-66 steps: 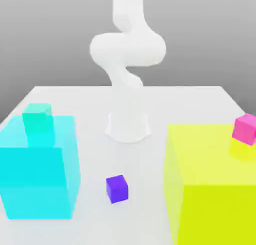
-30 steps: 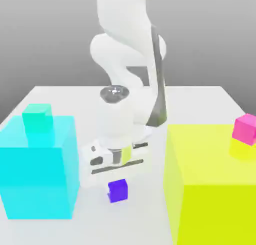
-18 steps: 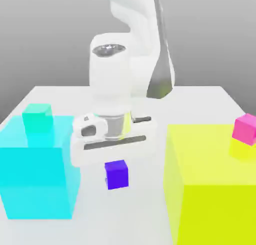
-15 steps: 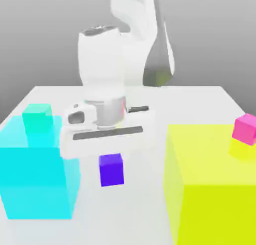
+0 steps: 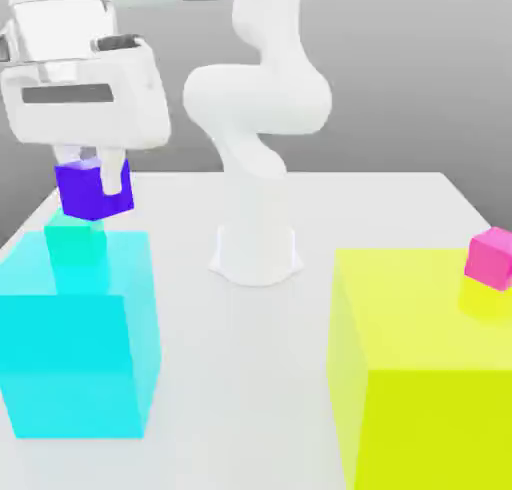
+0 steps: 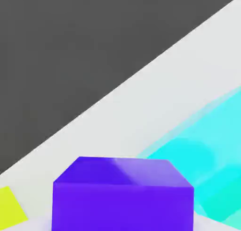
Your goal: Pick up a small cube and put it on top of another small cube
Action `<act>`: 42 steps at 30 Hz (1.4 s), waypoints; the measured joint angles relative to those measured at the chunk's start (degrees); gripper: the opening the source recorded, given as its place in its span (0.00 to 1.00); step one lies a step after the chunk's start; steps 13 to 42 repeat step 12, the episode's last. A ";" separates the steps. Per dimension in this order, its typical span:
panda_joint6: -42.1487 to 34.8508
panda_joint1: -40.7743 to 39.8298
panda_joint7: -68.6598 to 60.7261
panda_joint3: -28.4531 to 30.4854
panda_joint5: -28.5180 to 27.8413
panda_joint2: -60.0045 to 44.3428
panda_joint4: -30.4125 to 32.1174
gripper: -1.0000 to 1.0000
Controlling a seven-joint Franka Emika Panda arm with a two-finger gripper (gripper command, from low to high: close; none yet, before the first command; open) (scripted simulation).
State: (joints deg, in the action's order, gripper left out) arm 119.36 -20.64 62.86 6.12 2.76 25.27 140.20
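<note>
table [image 5: 380, 213]: white, under a grey backdrop
gripper [image 5: 96, 178]: closed on the purple cube [image 5: 93, 190], lifted off the table
purple cube: just above the teal cube [image 5: 75, 240]
teal cube: on top of the big cyan block [image 5: 80, 348]

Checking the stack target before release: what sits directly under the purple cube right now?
In the exterior view the small teal cube sits just below the purple cube, which the gripper holds. The teal cube's base rests on top of the big cyan block.
</note>
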 joint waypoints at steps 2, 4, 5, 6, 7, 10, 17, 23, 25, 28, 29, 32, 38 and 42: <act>-4.07 -2.81 4.78 -0.18 -1.86 1.76 -0.76 0.00; -5.23 -5.08 7.99 -0.54 -4.26 2.21 0.51 0.00; -3.83 -5.54 8.53 -0.58 -4.71 1.74 1.82 0.00; -1.89 -5.79 8.78 -0.57 -4.94 1.09 3.31 0.00; 0.33 -5.96 8.87 -0.55 -5.05 0.34 4.87 0.00; 2.32 -6.07 8.90 -0.52 -5.09 -0.33 6.24 1.00; 2.32 -6.07 8.90 -0.52 -5.10 -0.33 6.24 1.00; 2.32 -6.07 8.90 -0.52 -5.10 -0.33 6.24 1.00; 2.32 -6.07 8.90 -0.52 -5.10 -0.33 6.24 1.00; 2.32 -6.07 8.90 -0.52 -5.10 -0.33 6.24 1.00; 2.32 -6.07 8.90 -0.52 -5.10 -0.33 6.24 1.00; 2.32 -6.07 8.90 -0.52 -5.10 -0.33 6.24 1.00; 2.32 -6.07 8.90 -0.52 -5.10 -0.33 6.24 1.00; 2.32 -6.07 8.90 -0.52 -5.10 -0.33 6.24 1.00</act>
